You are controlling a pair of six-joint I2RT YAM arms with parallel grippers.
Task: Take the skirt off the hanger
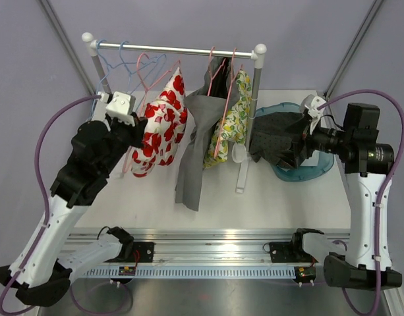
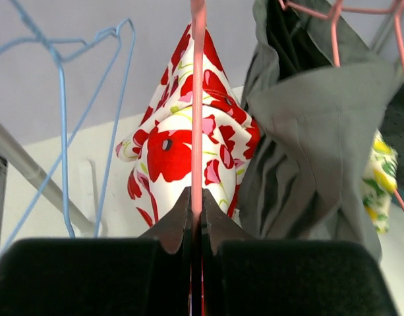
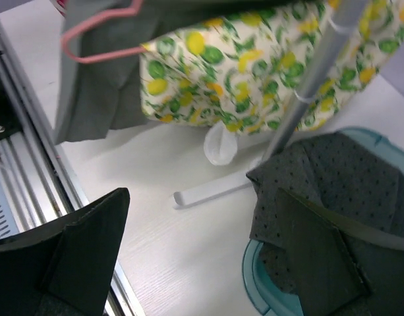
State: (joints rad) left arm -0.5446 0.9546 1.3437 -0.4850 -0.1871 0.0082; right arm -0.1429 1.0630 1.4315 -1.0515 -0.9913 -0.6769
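Note:
A white skirt with red flowers (image 1: 163,125) hangs on a pink hanger (image 2: 198,99) that is off the rail (image 1: 175,48). My left gripper (image 1: 138,121) is at the skirt's left side. In the left wrist view the gripper (image 2: 196,204) is shut on the hanger's pink wire, with the skirt (image 2: 182,151) just beyond it. My right gripper (image 1: 295,146) is open and empty at the right, over a dark dotted garment (image 1: 277,135) that lies in a teal basin (image 1: 320,168). In the right wrist view the gripper (image 3: 202,197) stands wide open beside the dotted garment (image 3: 320,178).
A grey garment (image 1: 195,145) and a lemon-print garment (image 1: 231,118) hang on pink hangers right of the skirt. Empty blue hangers (image 1: 113,66) hang at the rail's left end. The rack's white foot (image 1: 242,174) lies on the table near the basin.

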